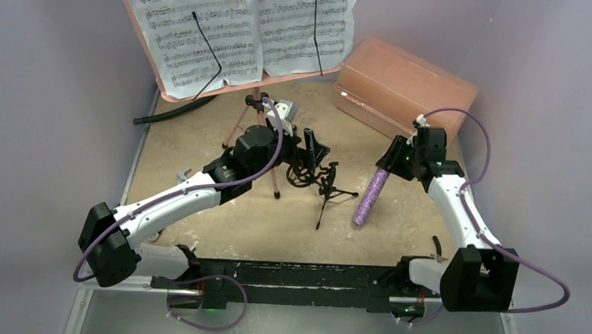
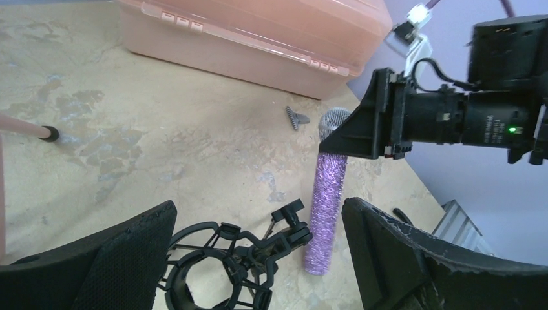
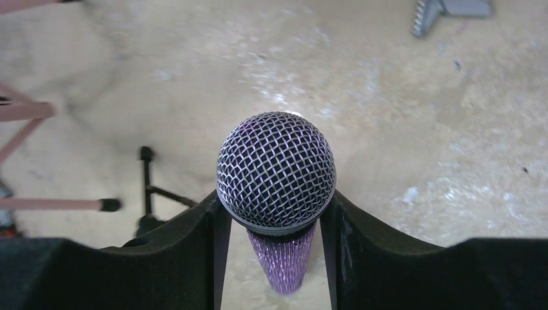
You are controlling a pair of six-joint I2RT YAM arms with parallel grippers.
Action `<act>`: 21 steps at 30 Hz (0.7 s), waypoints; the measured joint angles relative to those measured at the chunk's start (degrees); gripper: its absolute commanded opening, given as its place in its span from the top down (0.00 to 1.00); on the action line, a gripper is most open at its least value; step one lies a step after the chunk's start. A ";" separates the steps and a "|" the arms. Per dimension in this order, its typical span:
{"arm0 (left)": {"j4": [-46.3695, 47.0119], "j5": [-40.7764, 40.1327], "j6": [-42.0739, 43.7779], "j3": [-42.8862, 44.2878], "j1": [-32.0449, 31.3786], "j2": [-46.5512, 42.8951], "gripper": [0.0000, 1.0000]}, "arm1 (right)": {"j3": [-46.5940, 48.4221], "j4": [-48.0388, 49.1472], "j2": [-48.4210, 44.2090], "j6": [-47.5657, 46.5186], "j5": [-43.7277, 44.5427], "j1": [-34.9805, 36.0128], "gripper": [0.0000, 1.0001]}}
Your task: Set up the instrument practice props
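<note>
The pink music stand (image 1: 206,93) is already upright at the far left of the counter (image 1: 291,230), with the white sheet-music pages (image 1: 201,30) spread across its desk, so that half of the setup looks done. What remains is joining the microphone to its holder, and both arms are posed for it.

The right gripper (image 1: 396,157) has its jaws pinching the purple glitter microphone (image 3: 276,169) just under the mesh head, where the wider head keeps it from slipping through. Held that way, the glitter body slopes down toward the near left, tail leading — the end that would go into a ring. Whether the tail touches the counter or hangs just above it, I cannot tell from these views.

Just left of the microphone, the small black mic stand (image 1: 328,189) stands on its tripod legs. The left gripper (image 2: 258,210) sits over its ring mount (image 2: 205,274) with jaws spread wide, one on each side of the ring and apparently not touching it — likely poised to steady the light stand so it does not tip when the microphone goes in.

The salmon box (image 1: 404,85), at the far right, is closed and plays no part.
</note>
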 measured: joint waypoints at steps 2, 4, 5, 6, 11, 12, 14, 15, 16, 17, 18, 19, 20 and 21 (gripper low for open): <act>0.52 0.37 -0.68 0.00 0.00 0.48 0.01 | 1.18 0.26 -2.12 0.11 -2.71 -0.02 1.00; 0.85 0.92 -1.60 0.00 0.02 1.05 0.01 | 2.05 0.96 -4.15 0.13 -5.55 -0.02 1.00; 1.14 1.25 -2.34 0.00 0.04 1.40 0.01 | 2.25 1.20 -4.96 0.11 -6.43 0.00 1.00; 1.42 1.44 -2.91 0.00 0.04 1.73 0.01 | 2.36 1.49 -5.95 -0.11 -7.45 0.00 1.00; 2.95 2.73 -5.73 -0.15 0.17 2.71 0.01 | 2.36 2.03 -11.89 -3.74 -12.52 0.00 1.00; 3.52 2.89 -6.27 -0.22 0.24 2.71 0.01 | 2.29 2.56 -13.57 -4.63 -13.05 0.02 1.00; 4.66 3.04 -6.99 -0.22 0.31 2.71 0.01 | 1.99 3.93 -16.92 -6.58 -13.53 0.02 1.00; 5.20 3.26 -7.21 -0.22 0.33 2.71 0.01 | 1.79 4.63 -18.80 -7.74 -13.75 0.02 1.00; 5.68 3.63 -7.52 -0.22 0.35 2.71 0.01 | 1.62 5.35 -21.18 -9.42 -13.86 0.02 1.00; 6.12 3.89 -7.63 -0.24 0.37 2.71 0.01 | 1.62 5.77 -22.67 -10.64 -13.92 0.02 1.00; 6.62 4.17 -7.93 -0.24 0.37 2.71 0.01 | 1.62 6.40 -24.24 -12.15 -14.03 0.02 1.00; 7.15 4.39 -8.00 -0.24 0.37 2.71 0.01 | 1.62 6.99 -25.46 -13.79 -14.16 0.02 1.00; 7.76 4.59 -7.98 -0.26 0.37 2.71 0.01 | 1.64 7.41 -26.25 -15.58 -14.23 0.02 1.00; 8.33 4.83 -7.98 -0.28 0.37 2.71 0.01 | 1.66 7.65 -26.73 -17.42 -14.32 0.02 1.00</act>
